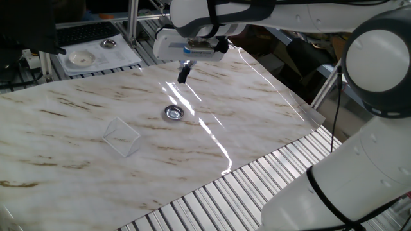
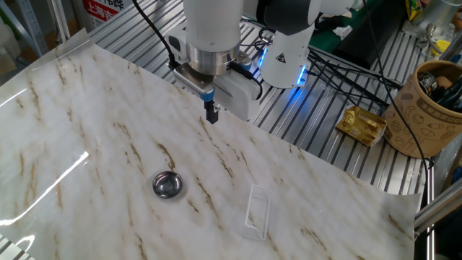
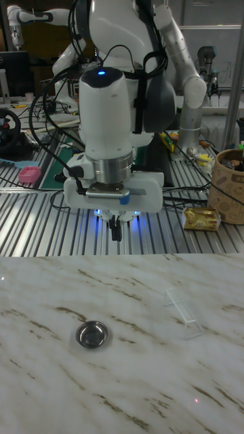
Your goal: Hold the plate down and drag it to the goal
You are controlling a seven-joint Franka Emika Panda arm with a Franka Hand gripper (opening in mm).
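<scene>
Plate (image 2: 167, 185) beside goal (image 2: 256, 211), apart

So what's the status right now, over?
Gripper shut, empty, hovering above table. Plate untouched, outside goal. Nothing between them.

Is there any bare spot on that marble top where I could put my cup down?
Plenty: the marble table is bare except for the small silver plate and the faint square goal. Avoid the far edge, where the gripper hangs.

Robot base (image 1: 359, 186) in view behind gripper
</scene>
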